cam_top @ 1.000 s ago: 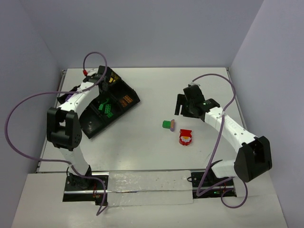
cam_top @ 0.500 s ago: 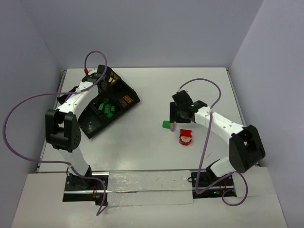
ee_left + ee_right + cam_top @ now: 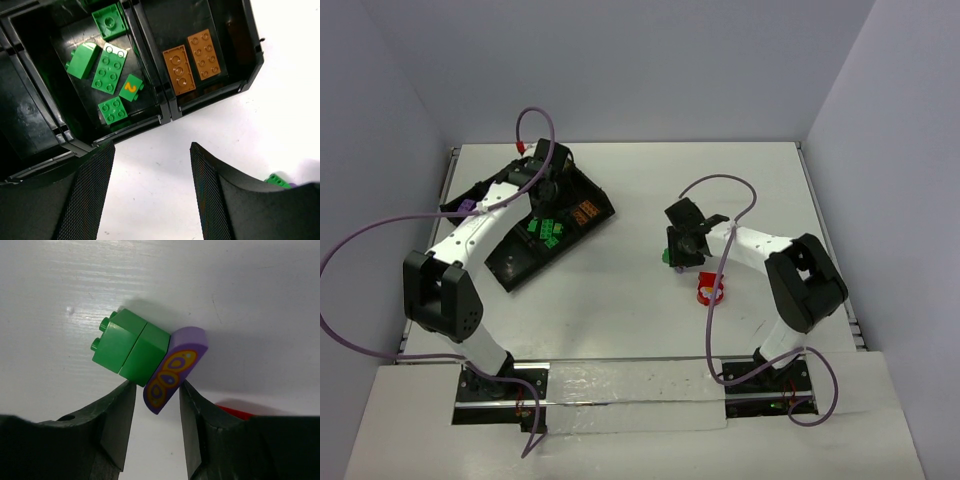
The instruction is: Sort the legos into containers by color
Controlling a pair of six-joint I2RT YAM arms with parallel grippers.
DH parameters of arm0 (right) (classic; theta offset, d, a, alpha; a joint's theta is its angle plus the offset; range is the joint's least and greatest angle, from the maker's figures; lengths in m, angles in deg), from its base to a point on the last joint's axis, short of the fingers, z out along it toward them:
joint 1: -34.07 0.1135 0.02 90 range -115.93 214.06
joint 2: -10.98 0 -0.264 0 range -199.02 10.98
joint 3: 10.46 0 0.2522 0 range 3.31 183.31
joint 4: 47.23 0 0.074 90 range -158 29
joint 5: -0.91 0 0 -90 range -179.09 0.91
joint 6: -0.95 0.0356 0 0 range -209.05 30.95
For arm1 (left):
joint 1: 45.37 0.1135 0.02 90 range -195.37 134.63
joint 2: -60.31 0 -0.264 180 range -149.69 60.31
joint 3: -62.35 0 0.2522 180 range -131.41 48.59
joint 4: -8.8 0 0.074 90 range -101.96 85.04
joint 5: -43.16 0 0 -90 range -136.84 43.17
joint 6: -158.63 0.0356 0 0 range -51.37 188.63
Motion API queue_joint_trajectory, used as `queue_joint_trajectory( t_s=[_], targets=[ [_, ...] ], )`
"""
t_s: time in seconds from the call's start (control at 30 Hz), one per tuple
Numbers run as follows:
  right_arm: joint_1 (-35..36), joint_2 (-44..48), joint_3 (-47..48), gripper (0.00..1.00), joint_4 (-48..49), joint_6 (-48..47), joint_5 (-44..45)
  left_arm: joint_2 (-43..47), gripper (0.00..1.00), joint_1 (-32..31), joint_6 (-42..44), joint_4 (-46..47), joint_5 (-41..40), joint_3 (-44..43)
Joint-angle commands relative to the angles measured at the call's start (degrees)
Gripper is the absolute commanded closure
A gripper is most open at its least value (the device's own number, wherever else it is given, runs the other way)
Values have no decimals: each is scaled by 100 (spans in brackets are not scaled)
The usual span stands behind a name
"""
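A green bar with a purple end [image 3: 132, 347] lies on the white table. My right gripper [image 3: 156, 400] is open, with its jaws on either side of the purple end's tip. In the top view the right gripper [image 3: 680, 250] covers most of the bar [image 3: 666, 258]. A red-and-white brick [image 3: 709, 290] lies just beside it, and its red edge shows in the right wrist view [image 3: 235, 412]. The black divided tray [image 3: 515, 265] holds several green bricks [image 3: 110, 67] in one compartment and two orange bricks [image 3: 192, 60] in the one beside it. My left gripper [image 3: 150, 192] is open and empty over the tray.
A purple brick [image 3: 467, 208] sits in the tray's left compartment. The tray lies at an angle at the back left. Purple cables loop over both arms. Walls close in the table on three sides.
My right gripper has moved left and down onto the green and purple bar. My left gripper has shifted a little to the right over the tray.
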Motion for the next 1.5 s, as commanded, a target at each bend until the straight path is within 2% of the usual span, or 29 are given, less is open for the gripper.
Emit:
queue_joint_trajectory(
  t_s=[0.0, 0.17, 0.23, 0.33, 0.43, 0.53, 0.57, 0.63, 0.7, 0.77, 0.97, 1.13, 1.37, 1.47],
  targets=[
    [7, -109, 14, 57, 291, -143, 68, 219, 31, -9, -4, 146, 167, 15],
    [7, -121, -3, 65, 308, -101, 116, 193, 31, -18, 8, 175, 229, -3],
    [12, -105, 1, 76, 300, -73, 158, 176, 31, -18, 4, 171, 250, -7],
    [7, 19, -24, 100, 300, -14, 214, 155, 31, -21, 64, 205, 384, 3],
    [9, 204, -40, 100, 238, -15, 209, 131, 28, -60, 204, 290, 764, -14],
    [39, 688, -83, 100, 109, -30, 172, 220, 14, -106, 409, 763, 1914, 153],
    [49, 824, -99, 100, 107, -32, 132, 264, 10, -106, 413, 975, 2644, 282],
    [74, 1098, -159, 100, 201, -83, -125, 407, 9, -134, 393, 1472, 3622, 616],
    [162, 1392, -230, 100, 313, -203, -342, 463, 8, -166, 250, 1810, 4139, 1006],
    [283, 1584, -197, 100, 397, -357, -468, 574, 9, -215, 4, 2533, 4888, 1439],
    [425, 1638, 129, 100, 236, -391, -579, 841, 13, -415, -807, 4287, 5762, 2460],
    [455, 1523, 399, 100, 109, -409, -633, 747, 16, -580, -739, 4525, 5845, 2598],
    [499, 1515, 633, 100, -7, -558, -1035, 536, 22, -581, -840, 5434, 6303, 3009],
    [509, 1560, 692, 100, -66, -603, -1183, 462, 23, -581, -670, 5346, 6280, 2999]
  ],
)
